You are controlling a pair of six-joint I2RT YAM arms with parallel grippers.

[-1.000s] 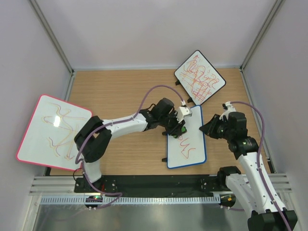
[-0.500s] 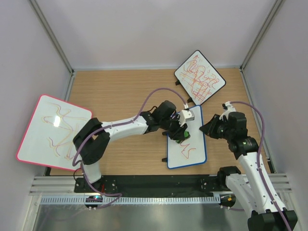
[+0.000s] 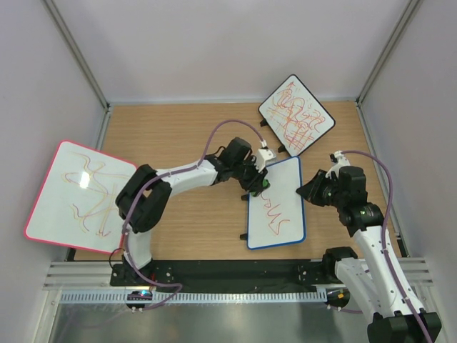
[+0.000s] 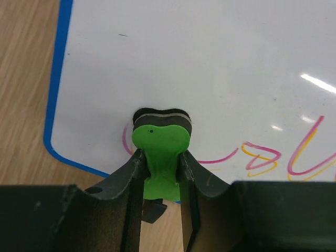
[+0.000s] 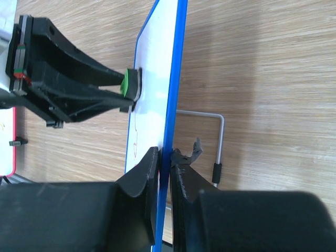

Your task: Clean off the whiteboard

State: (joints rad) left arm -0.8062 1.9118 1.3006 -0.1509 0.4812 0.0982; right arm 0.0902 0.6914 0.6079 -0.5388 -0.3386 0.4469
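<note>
Where the light wooden table [image 3: 186,136] reaches its left edge, a large pink-framed white board [image 3: 53,214] with faint orange lines sits well apart from everything else. Right of the table's middle, between the 2 arms, is the rectangular blue-framed whiteboard [image 3: 280,221] with rounded corners, its long sides running toward the near edge. Red scribbles cover its lower half and its upper half is plain white. Behind it, near the back wall, a smaller black-framed white board [image 3: 295,114] dense with red-orange scribbles is turned cornerwise.

A white-and-black left arm [image 3: 186,179] stretches from the left across to the blue-framed whiteboard's upper left part. On the other side, a right arm [image 3: 364,221] of the same colours rises from the near edge toward the board's right side. Its right gripper [image 5: 165,157] is pinched onto the board's blue right-hand frame, 1 finger on each face. The left gripper [image 4: 160,157] is clenched on the stem of a green eraser [image 4: 159,144], whose black pad presses on the white surface near a rounded corner, touching the end of a pink line. On the board's rear side, the right wrist view shows a thin grey wire leg [image 5: 220,131] with a small black foot [image 5: 216,172].
</note>
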